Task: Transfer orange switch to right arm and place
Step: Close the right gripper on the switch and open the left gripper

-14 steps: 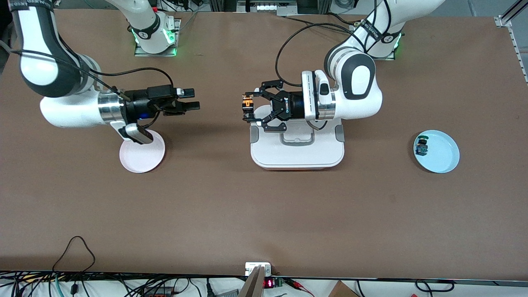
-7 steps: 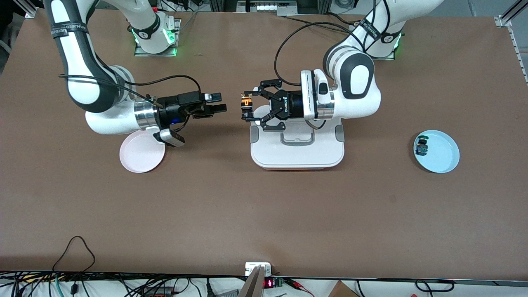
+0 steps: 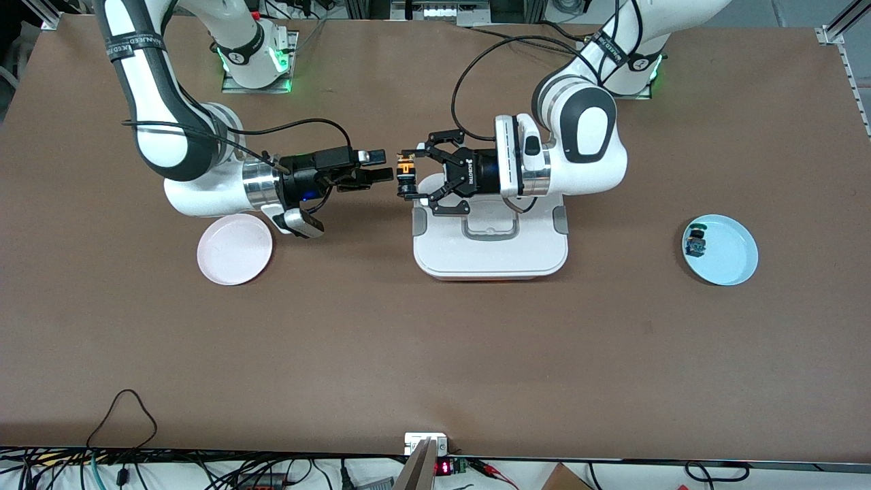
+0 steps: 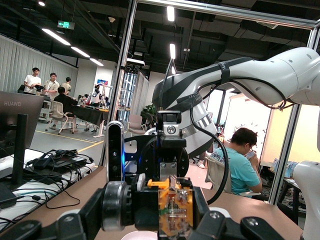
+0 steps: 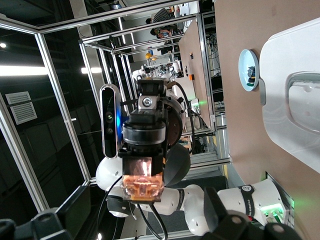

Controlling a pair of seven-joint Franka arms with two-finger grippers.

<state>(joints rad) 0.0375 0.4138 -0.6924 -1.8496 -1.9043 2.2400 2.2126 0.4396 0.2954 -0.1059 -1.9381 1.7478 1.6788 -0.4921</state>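
Here I hold the orange switch clamped in the left gripper above the white case's edge, presenting it to the spread-fingered right gripper for handover.

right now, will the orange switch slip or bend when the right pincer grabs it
The orange switch looks rigid, so bending is unlikely. It is tiny, probably light. The left pincer holds it only by its ends, so the open right pincer gets the bare middle; slipping still seems possible.
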